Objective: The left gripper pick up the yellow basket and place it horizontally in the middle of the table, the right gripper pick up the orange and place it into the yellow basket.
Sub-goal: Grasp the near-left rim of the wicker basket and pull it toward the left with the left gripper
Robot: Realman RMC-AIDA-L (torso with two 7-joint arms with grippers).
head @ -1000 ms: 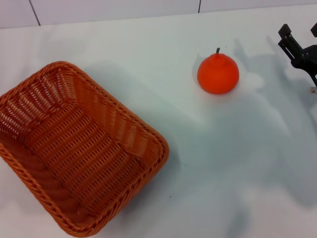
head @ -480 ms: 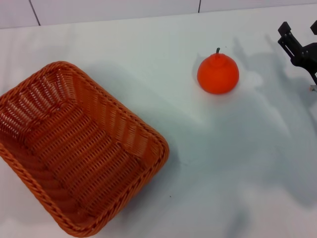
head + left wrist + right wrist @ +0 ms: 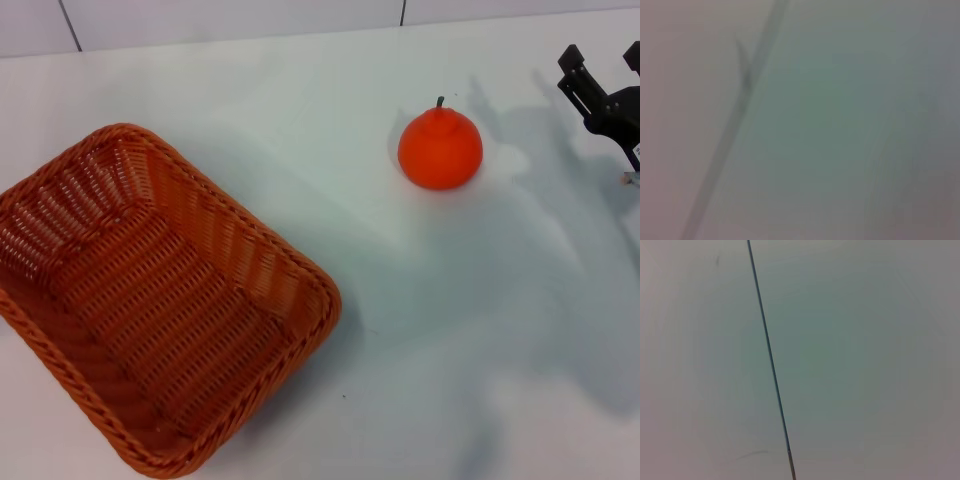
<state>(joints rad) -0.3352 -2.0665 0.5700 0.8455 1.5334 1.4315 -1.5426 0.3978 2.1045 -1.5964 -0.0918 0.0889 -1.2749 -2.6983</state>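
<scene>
You are looking down on a white table (image 3: pixel 300 120) with two things on it. Take the orange (image 3: pixel 440 148) as your landmark: it sits upright on the far right part of the table, its small dark stem pointing up, with bare tabletop all round it and nothing touching it. To the orange's left and nearer to you, well apart from it, lies the basket (image 3: pixel 150 300), a large woven basket of orange-brown colour. It rests flat on its base, mouth up, turned at a slant so that one rounded corner points toward the orange. You can see the woven floor of the basket across its whole inside; it holds nothing. To the orange's right, near the table's right edge and a little farther back, is the right gripper (image 3: pixel 602 68), black, held above the table with its two fingers spread apart and nothing between them. Open tabletop lies between it and the orange, with only soft shadows falling there. Beyond the orange, along the far edge of the table, runs a pale tiled wall (image 3: pixel 230 20). Your left gripper does not show in any view. Both wrist views show only a pale surface crossed by a thin dark line.
</scene>
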